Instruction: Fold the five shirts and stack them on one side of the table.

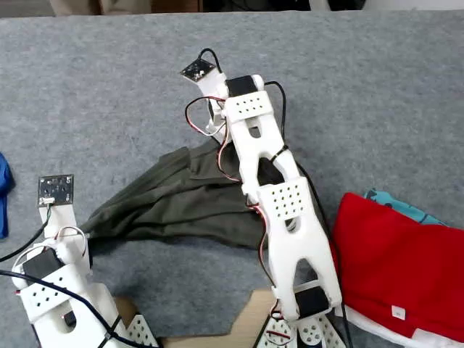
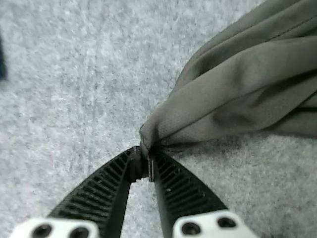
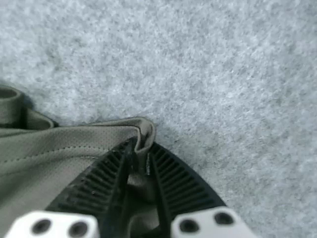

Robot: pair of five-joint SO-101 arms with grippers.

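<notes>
An olive-green shirt (image 1: 174, 199) lies bunched and stretched across the middle of the grey table. My left gripper (image 2: 144, 161) is shut on one bunched corner of the olive shirt (image 2: 237, 89), at the shirt's near-left end (image 1: 87, 230). My right gripper (image 3: 141, 153) is shut on a hemmed edge of the olive shirt (image 3: 54, 148), at its far side under the right arm (image 1: 217, 134). A folded red shirt (image 1: 402, 264) rests at the right on a teal one (image 1: 395, 203) and a white one (image 1: 384, 330).
A blue garment (image 1: 3, 192) shows at the left edge. Grey felt (image 1: 362, 94) covers the table, with open room at the back and right. A brown board (image 1: 239, 326) sits between the arm bases at the front.
</notes>
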